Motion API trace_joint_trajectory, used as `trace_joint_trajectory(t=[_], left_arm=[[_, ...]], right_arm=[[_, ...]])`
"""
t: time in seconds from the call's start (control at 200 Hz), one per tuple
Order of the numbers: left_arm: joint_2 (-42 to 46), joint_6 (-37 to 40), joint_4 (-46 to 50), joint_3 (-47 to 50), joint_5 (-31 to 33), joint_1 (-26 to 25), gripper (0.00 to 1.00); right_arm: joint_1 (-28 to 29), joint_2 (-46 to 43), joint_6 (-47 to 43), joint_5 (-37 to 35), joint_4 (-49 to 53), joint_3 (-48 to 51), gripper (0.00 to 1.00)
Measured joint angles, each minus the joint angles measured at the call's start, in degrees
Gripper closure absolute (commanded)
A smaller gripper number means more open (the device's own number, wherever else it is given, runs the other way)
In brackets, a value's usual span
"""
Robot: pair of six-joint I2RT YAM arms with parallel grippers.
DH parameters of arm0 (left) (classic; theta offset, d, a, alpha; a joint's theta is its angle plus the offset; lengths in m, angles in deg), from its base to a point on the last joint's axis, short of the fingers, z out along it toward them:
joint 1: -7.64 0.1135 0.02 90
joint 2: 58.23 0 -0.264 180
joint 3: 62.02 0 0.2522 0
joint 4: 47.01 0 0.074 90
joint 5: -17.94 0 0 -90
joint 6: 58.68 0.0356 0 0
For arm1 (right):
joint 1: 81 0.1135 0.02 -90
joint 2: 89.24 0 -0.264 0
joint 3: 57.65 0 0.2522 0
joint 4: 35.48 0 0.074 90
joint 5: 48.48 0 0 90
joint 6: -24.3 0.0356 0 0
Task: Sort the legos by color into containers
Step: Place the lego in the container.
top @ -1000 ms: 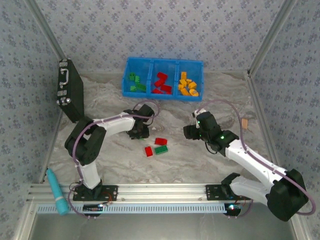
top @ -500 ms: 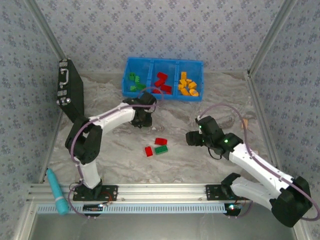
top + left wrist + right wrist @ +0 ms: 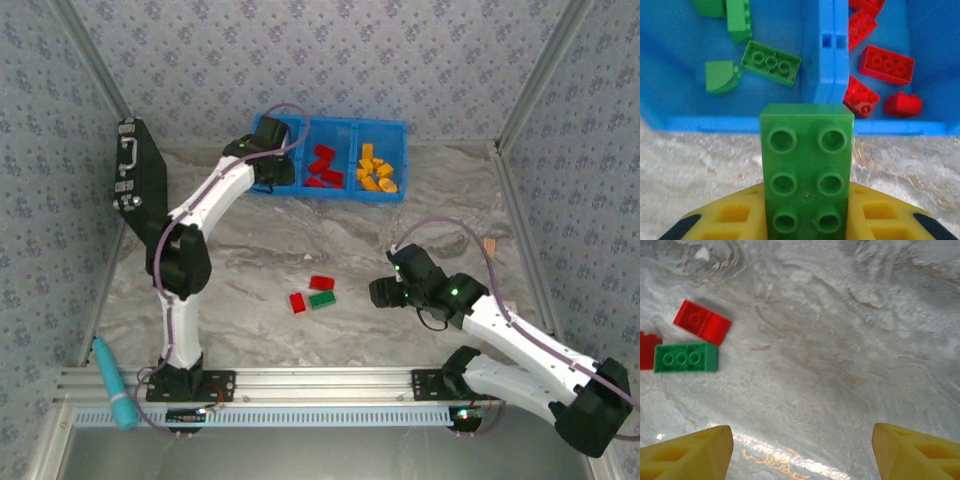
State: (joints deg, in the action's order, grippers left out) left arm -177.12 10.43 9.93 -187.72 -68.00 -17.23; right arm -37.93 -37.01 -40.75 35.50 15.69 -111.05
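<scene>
My left gripper (image 3: 272, 165) hangs over the left compartment of the blue bin (image 3: 340, 121) and is shut on a green six-stud lego (image 3: 806, 165), which stands between its yellow fingers (image 3: 725, 217). Below it lie green legos (image 3: 771, 63) in the left compartment. Red legos (image 3: 322, 165) fill the middle compartment and orange ones (image 3: 375, 170) the right. On the table lie two red legos (image 3: 321, 283) (image 3: 298, 301) and a green one (image 3: 322, 299). My right gripper (image 3: 380, 292) hovers open just right of them, nothing between its fingers (image 3: 690, 452).
A black case with a silver handle (image 3: 140, 190) leans at the left wall. A teal tool (image 3: 113, 385) lies by the aluminium rail (image 3: 320, 382) at the near edge. Patterned walls close in the table on three sides.
My left arm has swung from the table's middle up to the bin, carrying the green lego. My right gripper has drifted toward the near edge, still open.
</scene>
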Motion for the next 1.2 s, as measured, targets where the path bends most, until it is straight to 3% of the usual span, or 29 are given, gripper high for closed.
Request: trace_joint_trajectory(t=[0.145, 0.39, 0.605, 0.75, 1.005, 1.2], left_arm=[[-8.24, 2.01, 0.83, -7.43, -0.31, 1.53, 0.74], [-17.99, 2.89, 2.27, -15.98, 0.09, 3.82, 0.73], [-19.54, 2.86, 2.34, -18.88, 0.0, 5.42, 0.48], [-19.54, 4.0, 2.23, -18.91, 0.02, 6.08, 0.39], [-13.53, 6.12, 1.11, -8.5, -0.46, 6.51, 0.36], [0.35, 7.5, -1.79, 1.36, -1.05, 7.26, 0.33]], right_arm=[[4.92, 0.72, 0.13, 0.68, 0.85, -0.76, 0.25], [8.55, 7.82, 0.11, 0.46, 1.16, -5.11, 0.22], [10.88, 14.93, -0.24, 0.44, -0.5, -8.15, 0.19], [11.08, 22.1, -0.55, 0.44, -1.95, -12.44, 0.18], [11.85, 33.79, -0.5, 2.4, -3.96, -18.86, 0.17], [13.25, 39.54, -0.26, 3.1, -3.04, -23.23, 0.14]])
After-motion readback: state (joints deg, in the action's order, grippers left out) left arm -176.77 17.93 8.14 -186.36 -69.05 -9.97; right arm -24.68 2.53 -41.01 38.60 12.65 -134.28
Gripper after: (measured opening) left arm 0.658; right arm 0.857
